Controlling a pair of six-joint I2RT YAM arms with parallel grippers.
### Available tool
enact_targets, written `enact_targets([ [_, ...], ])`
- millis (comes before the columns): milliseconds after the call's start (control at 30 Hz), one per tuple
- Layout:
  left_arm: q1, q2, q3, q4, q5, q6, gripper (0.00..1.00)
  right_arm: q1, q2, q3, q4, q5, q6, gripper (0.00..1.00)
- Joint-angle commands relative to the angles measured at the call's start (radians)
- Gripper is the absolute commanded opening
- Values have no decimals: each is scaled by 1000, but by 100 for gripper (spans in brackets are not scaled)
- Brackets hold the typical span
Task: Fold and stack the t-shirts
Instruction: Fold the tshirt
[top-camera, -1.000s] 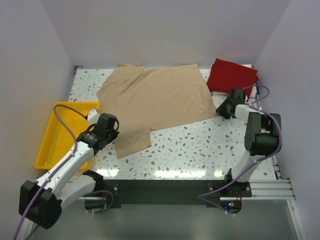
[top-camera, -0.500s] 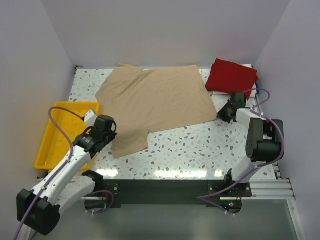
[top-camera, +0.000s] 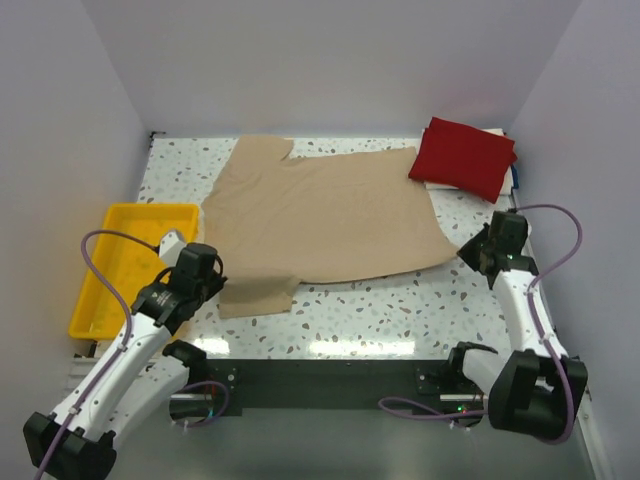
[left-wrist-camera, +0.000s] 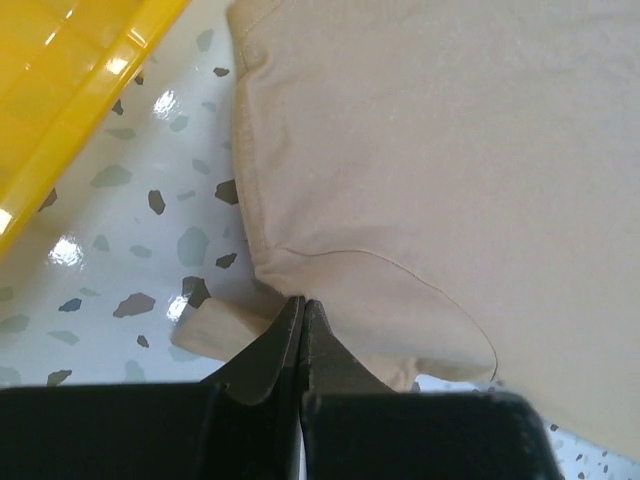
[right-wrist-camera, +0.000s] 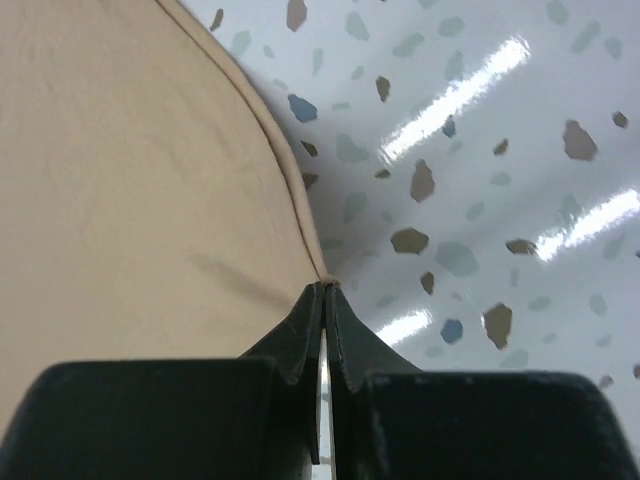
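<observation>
The tan t-shirt is lying spread on the worktop. The left tool is pinching its near-left sleeve and the right tool is clamping its right hem corner. The dark red t-shirt is sitting far right.

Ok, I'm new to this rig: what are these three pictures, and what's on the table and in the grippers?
Two robot arms stand at the near edge of a speckled table, each with a two-finger gripper. The wide picture looks down from above and behind them; the close-ups come from cameras on the left and right wrists. A tan t-shirt lies spread out, a dark red t-shirt lies folded at the far right, and a yellow tray sits at the left. The left gripper is shut on the tan shirt's near left edge; the right gripper is shut on its near right corner.
</observation>
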Motion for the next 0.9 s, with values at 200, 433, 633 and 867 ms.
enact_targets([
  [200,-3,-69,32,-120,48,-53,0,-14,-285,10,-344,108,-13,0],
  [433,-2,64,115,-41,37,-1,0,-16,-187,75,-234,2,6,0],
  [633,37,289,279,50,31,68,0,-14,109,185,-93,-104,41,0],
  [867,201,502,345,203,180,136,0,-14,376,342,-16,-138,40,0],
])
